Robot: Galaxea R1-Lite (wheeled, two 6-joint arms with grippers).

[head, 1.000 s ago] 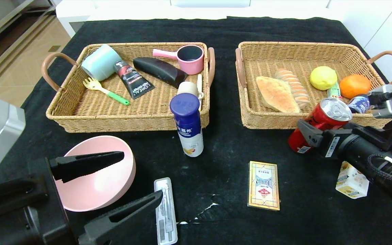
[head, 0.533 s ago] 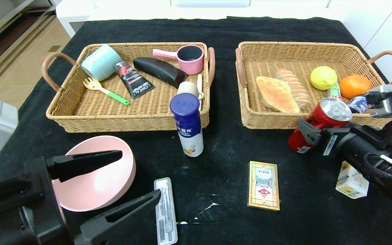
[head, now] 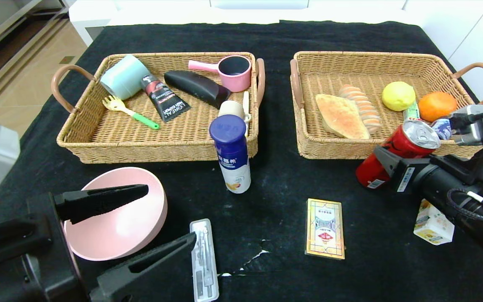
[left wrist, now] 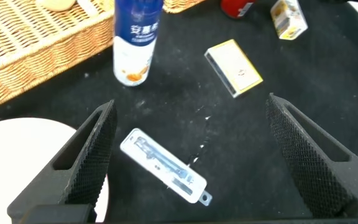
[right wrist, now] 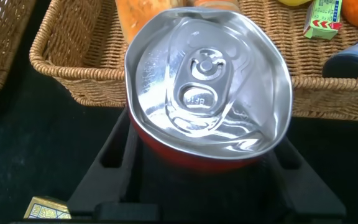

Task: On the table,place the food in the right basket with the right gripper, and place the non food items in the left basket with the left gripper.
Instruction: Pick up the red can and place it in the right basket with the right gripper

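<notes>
Right tool [head: 386, 161]: clamped on red can [head: 396, 153], tilted, just in front of right basket [head: 308, 144]. Step: food pickup. Next: lift over rim, release inside. Left tool [head: 141, 226]: spread wide, idle above pink bowl [head: 120, 226] on worktop [head: 275, 201].

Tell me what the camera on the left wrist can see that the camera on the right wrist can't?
Only the left wrist view shows the blue-capped bottle, the clear plastic case, the white edge of the pink bowl and the small juice carton, framed by the open left gripper.

Only the right wrist view shows the top of the red can, dented in the right gripper, with the right basket behind.

Both show the card box, just a corner in the right one.
</notes>
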